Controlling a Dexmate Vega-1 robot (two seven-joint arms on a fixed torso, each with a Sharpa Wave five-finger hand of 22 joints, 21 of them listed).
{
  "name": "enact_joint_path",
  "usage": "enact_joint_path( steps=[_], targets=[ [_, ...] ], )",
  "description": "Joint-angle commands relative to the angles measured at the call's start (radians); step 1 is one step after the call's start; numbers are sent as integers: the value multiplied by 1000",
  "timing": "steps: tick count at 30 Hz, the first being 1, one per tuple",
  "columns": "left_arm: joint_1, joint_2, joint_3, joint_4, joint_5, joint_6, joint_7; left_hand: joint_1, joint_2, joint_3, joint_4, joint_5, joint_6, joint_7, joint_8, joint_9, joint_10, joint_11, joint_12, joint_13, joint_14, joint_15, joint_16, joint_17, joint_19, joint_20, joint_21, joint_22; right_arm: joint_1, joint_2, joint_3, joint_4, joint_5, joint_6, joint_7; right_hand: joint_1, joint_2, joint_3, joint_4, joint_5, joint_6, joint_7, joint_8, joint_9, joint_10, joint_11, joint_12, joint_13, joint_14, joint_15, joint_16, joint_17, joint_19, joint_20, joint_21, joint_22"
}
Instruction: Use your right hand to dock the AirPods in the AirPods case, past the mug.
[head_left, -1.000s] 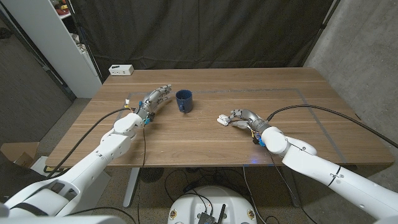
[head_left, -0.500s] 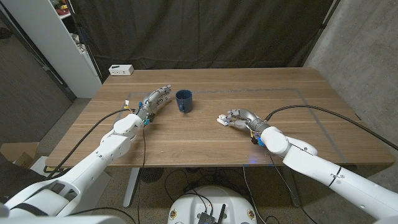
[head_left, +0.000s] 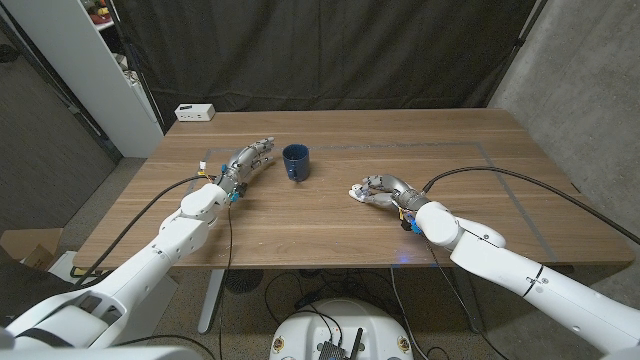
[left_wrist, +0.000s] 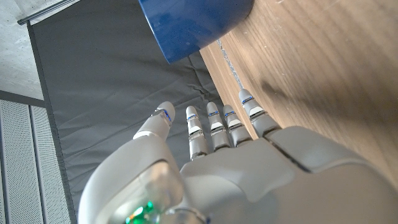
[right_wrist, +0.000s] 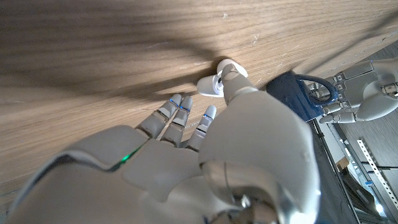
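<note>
The wooden table (head_left: 330, 220) carries a blue mug (head_left: 295, 161) beside the left hand (head_left: 248, 160), whose fingers lie straight and apart, holding nothing. The right hand (head_left: 383, 189) curls against the white earbud case (head_left: 356, 192); I cannot tell whether it grips it

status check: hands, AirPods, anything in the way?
Left hand open, idle beside the mug. Right hand at the white AirPods piece, fingertips touching it; grip unclear. Mug stands apart, not blocking.

Head high overview; wrists close, sharing mug (head_left: 295, 161).
</note>
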Motion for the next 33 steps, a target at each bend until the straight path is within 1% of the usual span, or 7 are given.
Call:
enact_joint_path(
  steps=[1, 5, 9, 10, 14, 24, 33],
  targets=[
    [-3, -3, 1, 7, -2, 0, -2, -4, 1, 1, -2, 3, 1, -7, 0, 2, 1, -4, 9, 1, 4, -20, 0, 3, 1, 4, 2, 6, -7, -12, 1, -38, -12, -57, -2, 17, -2, 1, -7, 2, -10, 1, -4, -1, -8, -7, -4, 5, -8, -161, -1, 2, 0, 5, 3, 3],
    [-10, -8, 4, 20, -1, -5, -10, -4, 1, 1, -2, 3, 3, -6, 0, 2, 1, -5, 9, 1, 4, -20, 0, 3, 1, 5, 2, 6, -7, -9, 1, -47, -12, -87, -8, 27, 7, 7, -8, 5, -15, 1, -5, -2, -15, -3, -6, 6, -12, -161, -1, 4, -3, 4, 2, 3],
    [-17, -12, 6, 27, -1, -2, -11, -4, 1, 1, -2, 3, 3, -10, 0, 2, 1, -5, 9, 1, 4, -21, -1, 3, 1, 5, 1, 6, -3, 0, -1, -43, -12, -104, -16, 29, 7, 7, -7, 6, -18, 1, -5, -2, -18, -5, -6, 6, -15, -157, -2, 4, -4, 5, 2, 3],
    [-20, -14, 7, 33, -1, -7, -16, -4, 1, 1, -2, 3, 3, -11, 0, 2, 1, -6, 9, 1, 4, -20, -1, 3, 1, 5, 1, 6, -1, 2, -2, -42, -11, -107, -17, 28, 7, 6, -6, 6, -19, 2, -5, -2, -18, 0, -6, 6, -16, -156, -1, 5, -4, 5, 2, 3],
    [-22, -15, 8, 32, 1, 0, -9, -3, 2, 1, -3, 3, 1, -12, 0, 2, 1, -5, 9, 1, 4, -20, -1, 2, 1, 5, 1, 6, -2, 6, -2, -31, -11, -86, -31, 27, 8, 5, -3, 6, -20, 2, -5, -3, -20, -3, -6, 7, -17, -154, -1, 6, -4, 5, 2, 3],
    [-29, -20, 11, 38, 3, 5, -6, -3, 2, 1, -3, 3, 2, -12, 0, 2, 1, -6, 9, 1, 4, -21, -1, 2, 1, 5, 0, 6, -7, 18, 10, 4, 4, -21, -53, 26, 7, 0, 0, 7, -55, 2, -12, -7, -74, 8, -22, 10, -67, -138, -16, 10, -4, 6, 3, 3],
    [-35, -25, 14, 48, 4, 1, -11, -3, 2, 1, -4, 3, 0, -18, 0, 2, 0, -5, 9, 1, 3, -20, -1, 2, 0, 5, -1, 7, 7, 17, 0, -6, 0, -79, -38, 15, 4, -8, 8, 5, -61, 2, -6, -8, -92, 11, -23, 11, -88, -125, -22, 12, -9, 13, 1, 3]
  ],
)
